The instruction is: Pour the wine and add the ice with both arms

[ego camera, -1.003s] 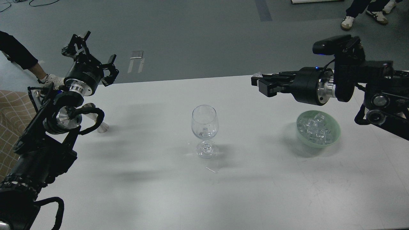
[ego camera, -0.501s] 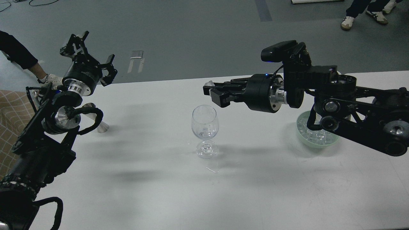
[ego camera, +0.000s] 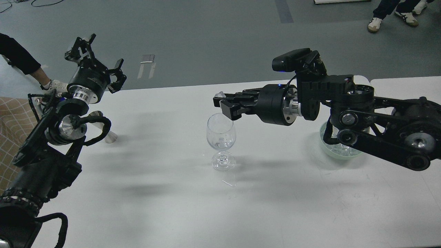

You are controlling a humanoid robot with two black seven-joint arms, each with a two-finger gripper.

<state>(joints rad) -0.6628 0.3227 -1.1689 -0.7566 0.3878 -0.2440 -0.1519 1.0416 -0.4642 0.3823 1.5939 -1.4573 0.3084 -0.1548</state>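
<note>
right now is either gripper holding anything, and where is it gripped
The right gripper pinches a small clear ice cube at its fingertips, just over the wine glass rim. The left gripper is open and holds nothing.

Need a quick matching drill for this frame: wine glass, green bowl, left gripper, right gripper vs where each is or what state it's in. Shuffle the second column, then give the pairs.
Things:
1. wine glass
2. green bowl
3. left gripper
4. right gripper

Place or state:
A. raised at the table's far left edge, fingers spread, holding nothing
B. largely hidden behind the right arm, ice inside
C. upright mid-table, a few clear bits in its bowl
D. just above the glass's rim, fingers closed on a clear ice piece

Pairs: 1-C, 2-B, 3-A, 4-D
</note>
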